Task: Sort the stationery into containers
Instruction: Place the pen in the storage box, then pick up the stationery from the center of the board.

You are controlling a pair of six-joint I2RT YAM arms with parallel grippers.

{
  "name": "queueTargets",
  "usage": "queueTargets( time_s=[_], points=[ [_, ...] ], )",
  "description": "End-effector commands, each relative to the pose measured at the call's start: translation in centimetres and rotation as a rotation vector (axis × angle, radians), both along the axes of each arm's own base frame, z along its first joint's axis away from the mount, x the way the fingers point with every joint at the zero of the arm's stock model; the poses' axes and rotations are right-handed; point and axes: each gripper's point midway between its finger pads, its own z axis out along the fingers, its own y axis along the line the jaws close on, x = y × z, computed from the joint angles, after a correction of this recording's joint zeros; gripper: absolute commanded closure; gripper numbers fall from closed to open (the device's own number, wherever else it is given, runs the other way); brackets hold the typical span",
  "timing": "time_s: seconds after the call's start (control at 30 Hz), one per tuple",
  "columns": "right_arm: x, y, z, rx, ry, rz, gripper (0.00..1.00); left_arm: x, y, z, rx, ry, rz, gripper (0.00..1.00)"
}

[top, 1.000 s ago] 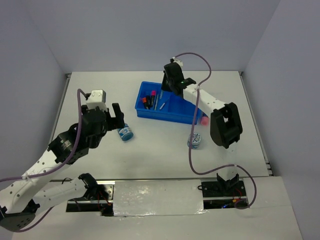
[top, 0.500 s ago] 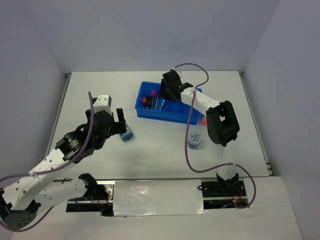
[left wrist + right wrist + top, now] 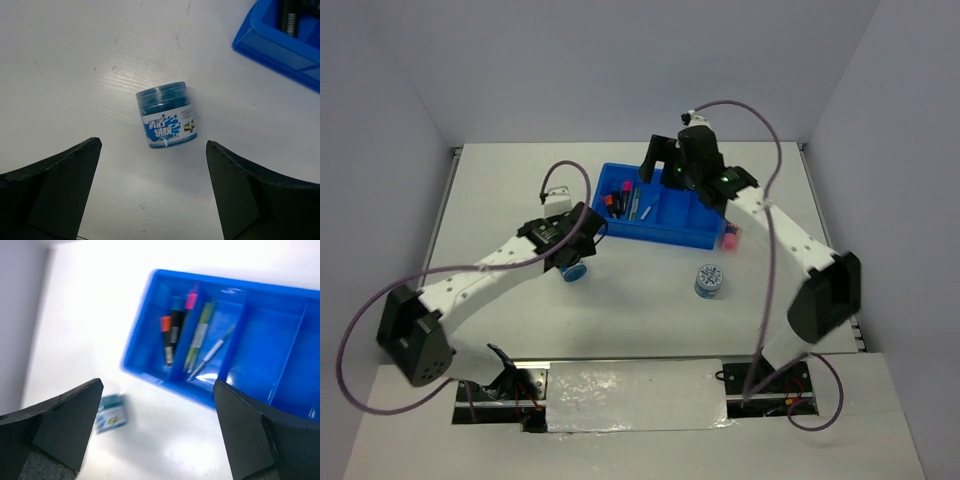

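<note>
1. Nearest the arm bases, one blue-white jar (image 3: 709, 281) stands upright on the white table (image 3: 500, 190), well apart from both grippers
2. The other jar (image 3: 167, 115) lies on its side near the blue tray (image 3: 272, 45); the left gripper (image 3: 152, 165) hovers over it, its fingers spread wide to either side and touching nothing
3. The pink tube (image 3: 729, 241) lies just beside the tray's near right corner
4. Inside the tray, highlighters (image 3: 170, 335) lie in the left end compartment, with pale pens (image 3: 200, 340) in the next one
5. The right gripper (image 3: 159, 390) hangs above the tray, fingers released, holding nothing
</note>
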Motion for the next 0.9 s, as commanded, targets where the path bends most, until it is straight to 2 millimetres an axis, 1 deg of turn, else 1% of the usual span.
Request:
queueTargets(
  time_s=[0.0,0.03,0.1,0.13,0.17,0.2,0.23,0.27,0.33,0.43,0.5,0.57,0.63,0.73,0.87],
  points=[
    [-4.7,-0.8,3.8,0.018,-0.083,0.106,0.0,0.6,-0.6,-1.5,-0.021,0.074,0.108,0.01],
    [-6.4,-1.7,3.3,0.021,-0.083,0.114,0.0,0.8,-0.8,-2.6,-0.006,0.104,0.123,0.01],
    [-7.9,-2.2,2.9,0.025,-0.092,0.13,0.0,0.9,-0.7,-3.3,-0.01,0.112,0.192,0.01],
    [-9.3,-2.5,2.1,0.034,-0.081,0.157,0.0,0.5,-0.4,-4.5,0.021,0.149,0.216,0.01],
    [-9.9,-2.4,1.9,0.044,-0.084,0.179,0.0,0.5,-0.5,-4.9,0.013,0.151,0.248,0.01],
    [-11.1,-2.3,1.3,0.054,-0.079,0.22,0.0,0.8,-0.8,-5.5,0.008,0.153,0.251,0.01],
    [-11.6,-2.2,1.1,0.06,-0.079,0.239,0.0,0.9,-1.0,-5.9,-0.002,0.151,0.248,0.01],
    [-11.9,-2.1,1.0,0.066,-0.085,0.252,0.0,0.6,-0.8,-6.7,0.002,0.159,0.242,0.01],
    [-12.7,-2.3,0.2,0.07,-0.08,0.265,0.0,1.0,-1.3,-7.2,-0.026,0.141,0.22,0.01],
    [-13.4,-2.1,0.0,0.083,-0.087,0.294,0.0,1.5,-1.9,-8.4,-0.05,0.124,0.181,0.01],
    [-13.6,-2.1,0.1,0.089,-0.09,0.303,0.0,1.3,-1.7,-8.8,-0.039,0.132,0.197,0.01],
    [-13.7,-2.1,-0.1,0.093,-0.09,0.304,0.0,1.3,-1.6,-9.7,-0.029,0.144,0.2,0.01],
    [-13.9,-2.0,0.1,0.101,-0.096,0.31,0.0,1.3,-1.6,-10.5,-0.029,0.153,0.195,0.02],
    [-14.1,-2.0,0.4,0.107,-0.103,0.316,0.0,1.3,-1.3,-11.5,-0.022,0.158,0.21,0.08],
    [-14.4,-2.2,0.6,0.104,-0.113,0.316,0.0,1.2,-0.9,-12.7,-0.026,0.18,0.221,0.11]
  ],
)
